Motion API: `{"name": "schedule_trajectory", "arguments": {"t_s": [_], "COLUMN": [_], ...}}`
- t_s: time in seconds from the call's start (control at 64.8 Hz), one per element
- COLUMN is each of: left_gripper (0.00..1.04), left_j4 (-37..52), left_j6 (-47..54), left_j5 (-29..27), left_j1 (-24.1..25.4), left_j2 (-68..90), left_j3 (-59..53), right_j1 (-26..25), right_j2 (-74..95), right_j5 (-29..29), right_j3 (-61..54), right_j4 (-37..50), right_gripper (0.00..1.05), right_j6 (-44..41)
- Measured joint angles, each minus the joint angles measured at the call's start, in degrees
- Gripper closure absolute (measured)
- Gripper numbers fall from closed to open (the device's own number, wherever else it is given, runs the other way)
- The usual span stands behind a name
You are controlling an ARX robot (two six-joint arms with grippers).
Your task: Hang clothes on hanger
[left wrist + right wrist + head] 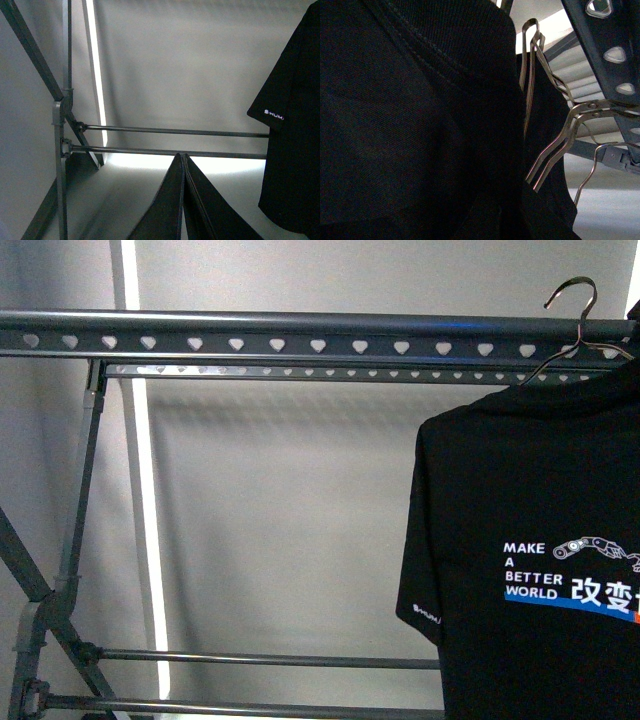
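Observation:
The clothes point(540, 490), a black T-shirt printed "MAKE A BETTER WORLD", hang at the right on a wire coat hanger point(585, 285). Its hook rises above the right end of the hanger point(300, 335), a dark grey rack rail with heart-shaped holes. Whether the hook rests on the rail I cannot tell. In the right wrist view black clothes point(420, 125) fill most of the picture. There my right gripper point(522, 190) is shut on the coat hanger point(555, 148), close under the hanger rail point(607, 55). My left gripper point(182, 157) is shut and holds nothing, low beside the clothes point(290, 100).
The rack's braced legs point(40, 620) stand at the left, with two lower cross bars point(270, 658) running right behind the shirt. A second punched rail point(300, 370) lies just behind the top one. A bright vertical strip point(140, 490) shows on the grey wall.

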Motion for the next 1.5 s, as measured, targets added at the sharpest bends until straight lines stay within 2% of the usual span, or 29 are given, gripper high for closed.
{"name": "schedule_trajectory", "arguments": {"t_s": [0.247,0.432,0.541,0.741,0.819,0.865,0.988,1.081,1.097,1.158,1.22,1.266,1.313,1.344,1.375,1.405,1.498], "left_gripper": [1.01,1.01,1.01,1.01,1.01,1.01,1.01,1.01,1.01,1.01,1.01,1.01,1.01,1.01,1.01,1.01,1.01], "left_j4": [-5.35,-9.09,-10.91,-13.62,-20.57,-23.17,-23.52,-23.58,-23.58,-23.58,-23.58,-23.58,-23.58,-23.58,-23.58,-23.58,-23.58], "left_j6": [0.02,0.02,0.0,0.02,0.04,0.04,0.04,0.04,0.04,0.04,0.04,0.04,0.04,0.04,0.07,0.07,0.07], "left_j5": [0.0,0.0,0.0,0.0,0.07,0.02,0.02,0.02,0.02,0.02,0.02,0.02,0.02,0.02,0.04,0.02,0.02], "left_j1": [0.0,0.0,0.0,0.0,0.0,0.0,0.0,0.0,0.0,0.0,0.0,0.0,0.0,0.0,0.0,0.0,0.0], "left_j2": [-5.57,-9.31,-11.08,-13.75,-19.02,-22.69,-23.3,-23.32,-23.32,-23.37,-23.37,-23.37,-23.37,-23.37,-23.37,-23.37,-23.41], "left_j3": [0.0,0.0,0.0,0.0,0.0,0.02,0.02,0.02,0.02,0.02,0.02,0.02,0.02,0.02,0.02,0.02,0.02], "right_j1": [0.9,1.22,1.84,3.15,3.17,2.51,-0.02,-3.43,-3.85,-6.67,-10.6,-12.98,-14.14,-13.59,-11.47,-9.62,-5.33], "right_j2": [-0.02,-0.22,-1.6,-8.35,-12.57,-17.55,-29.0,-41.16,-42.47,-52.28,-64.22,-71.73,-77.61,-81.79,-86.95,-89.96,-93.74], "right_j5": [4.96,6.23,4.0,-5.42,-9.42,-13.9,-22.97,-30.91,-31.61,-34.67,-37.83,-38.77,-38.07,-34.73,-31.45,-30.1,-26.97], "right_j3": [-4.55,-7.61,-9.88,-17.46,-21.22,-25.59,-35.23,-45.83,-46.99,-55.63,-65.66,-71.25,-73.26,-74.34,-76.61,-78.75,-84.83], "right_j4": [5.01,5.88,7.39,10.21,12.44,16.0,24.55,32.65,33.46,38.86,41.75,40.39,32.94,26.38,18.91,14.95,12.55], "right_gripper": [1.01,1.0,0.81,0.48,0.36,0.24,0.05,0.08,0.08,0.07,0.07,0.08,0.13,0.18,0.25,0.3,0.46], "right_j6": [-6.25,-8.22,-6.6,1.01,4.5,9.27,21.9,36.63,37.4,49.29,61.94,68.89,69.07,67.89,64.17,61.53,56.39]}}
